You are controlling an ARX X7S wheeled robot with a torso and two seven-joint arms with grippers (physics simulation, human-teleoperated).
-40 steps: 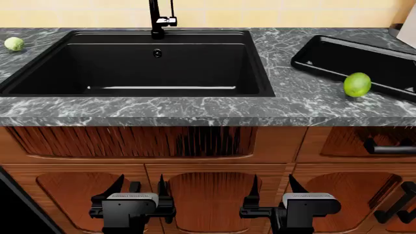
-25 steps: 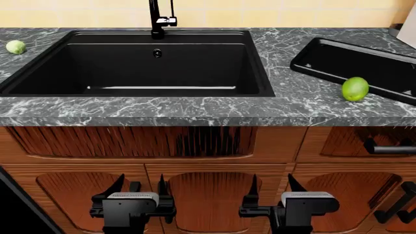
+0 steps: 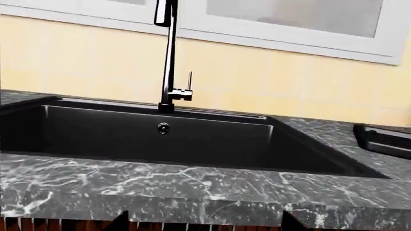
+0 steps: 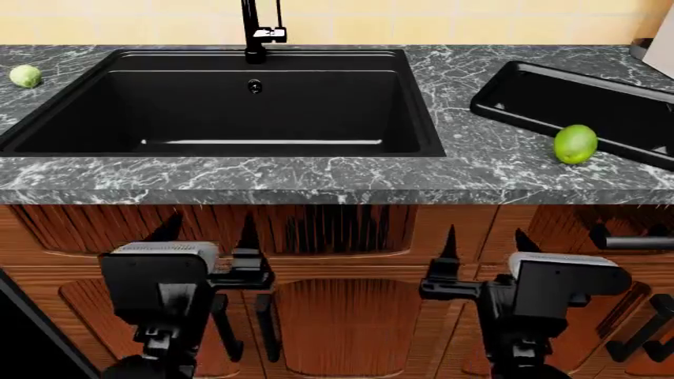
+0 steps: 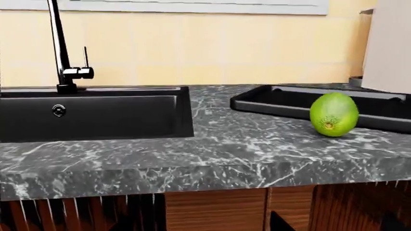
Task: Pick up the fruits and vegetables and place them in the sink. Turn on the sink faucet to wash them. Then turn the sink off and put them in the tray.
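Nearest, low before the ribbed reddish wood cabinet fronts (image 4: 337,229): left gripper (image 4: 207,237) and right gripper (image 4: 482,246), boxy black bodies, slim pointed fingers spread apart, nothing between them, touching nothing. Above, grey white-veined marble counter (image 4: 316,178) with a thick front edge. Sunk into it, deep matte black rectangular sink (image 4: 226,110), small round overflow hole in its back wall. Beside the near rim of the shallow glossy black tray (image 4: 558,99) toward the counter's right end, smooth bright green lime (image 4: 575,144). At the far left edge, small pale leafy ball (image 4: 25,76). At the sink's back rim, slim glossy black faucet (image 4: 260,31), before a cream tiled wall.
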